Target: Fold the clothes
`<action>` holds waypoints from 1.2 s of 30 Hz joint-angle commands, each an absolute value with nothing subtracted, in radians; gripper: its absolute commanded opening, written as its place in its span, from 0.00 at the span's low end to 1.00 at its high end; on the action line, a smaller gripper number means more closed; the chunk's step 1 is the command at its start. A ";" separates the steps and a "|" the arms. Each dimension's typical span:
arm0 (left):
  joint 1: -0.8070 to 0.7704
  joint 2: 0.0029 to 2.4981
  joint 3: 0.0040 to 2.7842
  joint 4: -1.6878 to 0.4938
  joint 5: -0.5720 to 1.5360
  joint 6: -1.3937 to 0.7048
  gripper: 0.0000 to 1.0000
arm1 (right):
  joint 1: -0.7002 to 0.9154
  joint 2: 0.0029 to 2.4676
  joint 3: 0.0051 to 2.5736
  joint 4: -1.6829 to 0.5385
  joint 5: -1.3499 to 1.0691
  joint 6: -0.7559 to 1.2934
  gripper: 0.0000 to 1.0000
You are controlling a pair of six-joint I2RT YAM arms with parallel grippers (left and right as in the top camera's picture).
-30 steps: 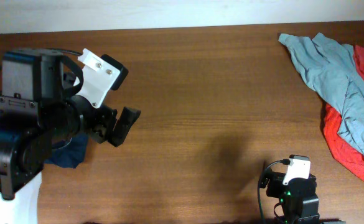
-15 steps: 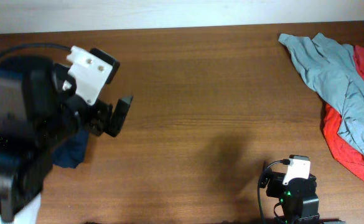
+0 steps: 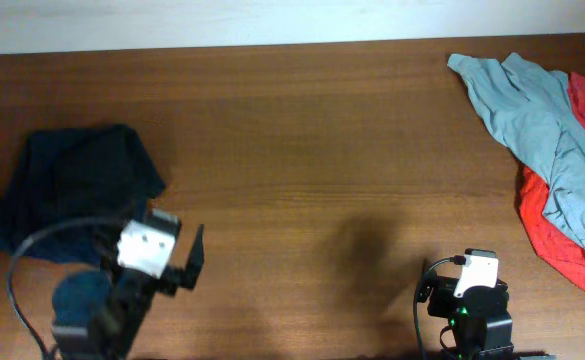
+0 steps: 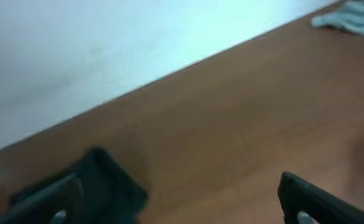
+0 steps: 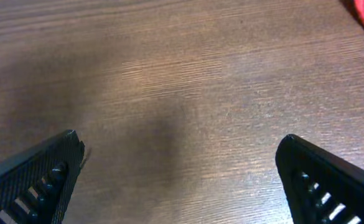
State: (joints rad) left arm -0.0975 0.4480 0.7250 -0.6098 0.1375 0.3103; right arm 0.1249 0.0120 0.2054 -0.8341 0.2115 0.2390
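Observation:
No black T-shirt with a white swoosh shows in any view. My left gripper (image 3: 179, 266) is open and empty near the table's front left edge, just in front of a crumpled dark navy-blue garment (image 3: 77, 185). In the blurred left wrist view its fingers (image 4: 182, 208) stand wide apart over bare wood, with a dark cloth edge (image 4: 110, 186) by the left finger. My right gripper (image 5: 182, 186) is open and empty over bare wood. Its arm (image 3: 469, 295) sits at the front right.
A light grey-blue shirt (image 3: 532, 120) lies crumpled at the back right, over a red garment (image 3: 557, 235) by the right edge. Its tip shows in the left wrist view (image 4: 356, 15). A white wall (image 4: 107, 50) runs along the brown wooden table's (image 3: 322, 150) far edge.
My left arm has pulled back from over the left side of the table to the front edge, uncovering the dark navy-blue garment. The right arm has not moved.

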 commanded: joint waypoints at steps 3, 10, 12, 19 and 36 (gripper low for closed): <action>-0.084 0.244 0.532 -0.593 0.114 0.300 0.99 | 0.117 0.004 0.201 -0.832 0.213 0.243 0.99; -0.084 0.067 0.371 -0.498 0.115 0.290 0.99 | 0.117 0.004 0.201 -0.831 0.213 0.243 0.99; -0.084 0.036 0.332 -0.480 0.115 0.273 0.99 | 0.117 0.004 0.201 -0.831 0.213 0.243 0.99; -0.085 0.005 0.215 -0.421 0.118 0.228 0.99 | 0.117 0.004 0.201 -0.831 0.213 0.243 0.99; -0.085 0.006 0.128 -0.437 0.118 0.210 0.99 | 0.117 0.004 0.201 -0.831 0.213 0.243 0.99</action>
